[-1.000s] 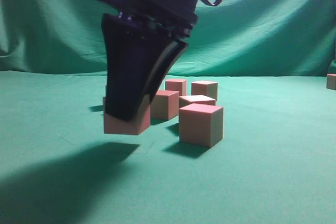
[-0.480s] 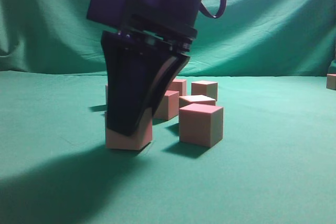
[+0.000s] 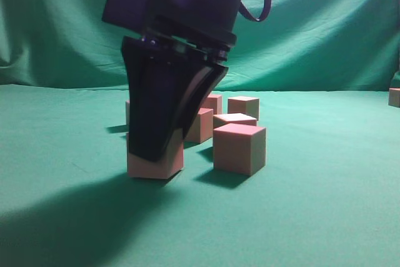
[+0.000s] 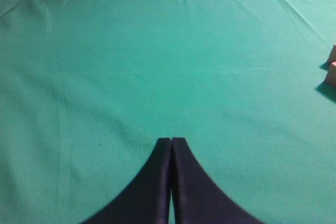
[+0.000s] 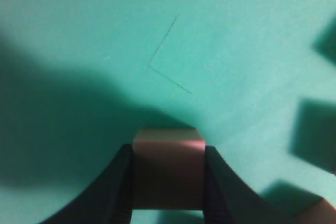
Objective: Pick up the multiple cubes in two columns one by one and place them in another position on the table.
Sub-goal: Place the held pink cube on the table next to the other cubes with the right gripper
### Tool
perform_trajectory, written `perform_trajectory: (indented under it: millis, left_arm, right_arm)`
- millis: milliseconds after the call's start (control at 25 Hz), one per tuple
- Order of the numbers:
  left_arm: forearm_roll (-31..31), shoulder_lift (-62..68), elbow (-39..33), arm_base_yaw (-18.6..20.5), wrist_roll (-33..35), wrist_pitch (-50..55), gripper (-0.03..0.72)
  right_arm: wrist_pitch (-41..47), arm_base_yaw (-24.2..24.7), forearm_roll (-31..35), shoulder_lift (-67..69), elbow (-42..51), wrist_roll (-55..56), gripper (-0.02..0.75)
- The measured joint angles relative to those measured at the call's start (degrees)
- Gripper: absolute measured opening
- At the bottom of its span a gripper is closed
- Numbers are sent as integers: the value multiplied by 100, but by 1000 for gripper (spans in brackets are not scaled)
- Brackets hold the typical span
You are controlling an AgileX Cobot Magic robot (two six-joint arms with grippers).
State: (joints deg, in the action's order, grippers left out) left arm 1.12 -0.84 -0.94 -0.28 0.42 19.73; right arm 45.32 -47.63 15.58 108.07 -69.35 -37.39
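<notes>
The worktop (image 3: 325, 217) is covered in green cloth, matt and faintly creased, and the backdrop (image 3: 325, 23) behind is the same cloth hanging in folds. The cubes (image 3: 239, 148) look matt and smooth, pinkish-tan with sharp edges. The right gripper (image 3: 153, 154) has dark plastic-looking fingers (image 3: 156, 104) with a slight sheen.

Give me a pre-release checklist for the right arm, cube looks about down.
1. Right gripper clamps the held cube squarely: ok.
2. Held cube's underside flat on the table: cannot tell, its right edge looks slightly raised.
3. Gap to the nearest cube: ok, apart.
4. Cloth beside the held cube free of other cubes: ok.
5. Left gripper shut, away from the cubes: ok.
</notes>
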Motion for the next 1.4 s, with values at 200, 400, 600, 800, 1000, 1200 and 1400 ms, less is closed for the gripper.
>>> perform_trajectory:
  millis: [200, 400, 600, 800, 1000, 1200, 1400]
  left_arm:
    - [0, 0, 0, 0, 0, 0, 0]
    - [0, 0, 0, 0, 0, 0, 0]
    - [0, 0, 0, 0, 0, 0, 0]
    - [0, 0, 0, 0, 0, 0, 0]
    - [0, 0, 0, 0, 0, 0, 0]
    - [0, 0, 0, 0, 0, 0, 0]
    - [0, 0, 0, 0, 0, 0, 0]
  right_arm:
    - [42, 0, -36, 0, 0, 49, 267]
    - [45, 0, -49, 0, 0, 150, 267]
    - [95, 0, -104, 9, 0, 218, 424]
    - [108, 0, -104, -52, 0, 218, 508]
    - [98, 11, -109, -502, 0, 218, 533]
    - [-108, 22, -118, -1250, 0, 474, 533]
    - [-17, 524, -140, -2152, -191, 1536, 533]
